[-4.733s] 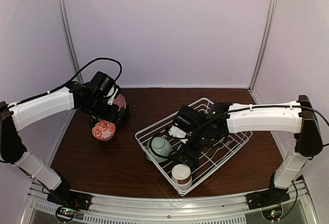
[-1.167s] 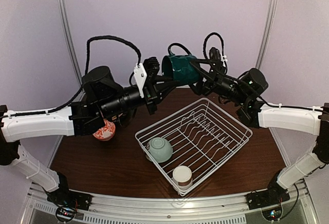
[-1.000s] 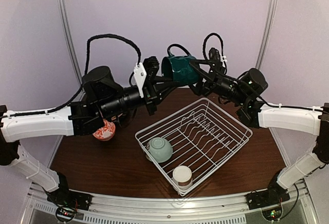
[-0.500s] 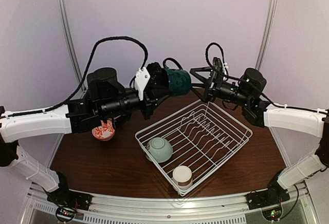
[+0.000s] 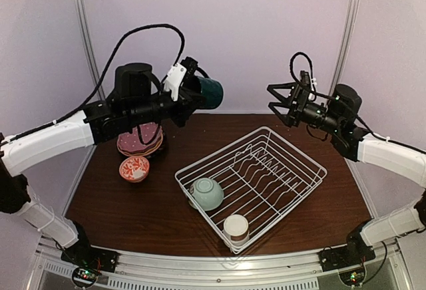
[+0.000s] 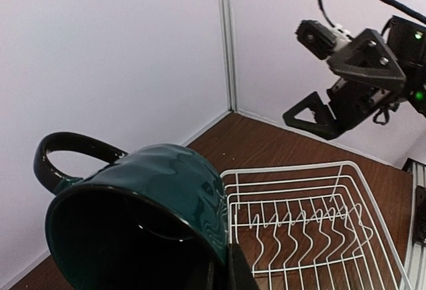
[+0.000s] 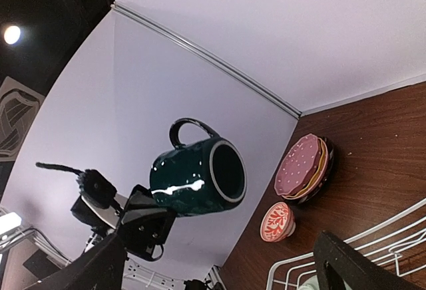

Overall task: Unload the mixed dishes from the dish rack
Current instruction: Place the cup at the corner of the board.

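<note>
Six dishes at least, one rack, two end effectors.

One dish rack (image 5: 296, 149) sits right of centre in the top view. One dark green mug (image 5: 210, 92) is in the upper middle. There are two bowls: a pale green bowl (image 5: 208, 193) at lower centre and a red-and-white bowl (image 5: 134, 167) at left. One white-and-brown cup (image 5: 235, 227) is at bottom centre. One stack of plates (image 5: 141, 142) at left shows a pink plate (image 7: 301, 163) over a yellow plate (image 7: 323, 160); any plates beneath are too hidden to count. The left end effector (image 5: 197, 96) is at upper left and the right end effector (image 5: 278, 104) at upper right.
</note>
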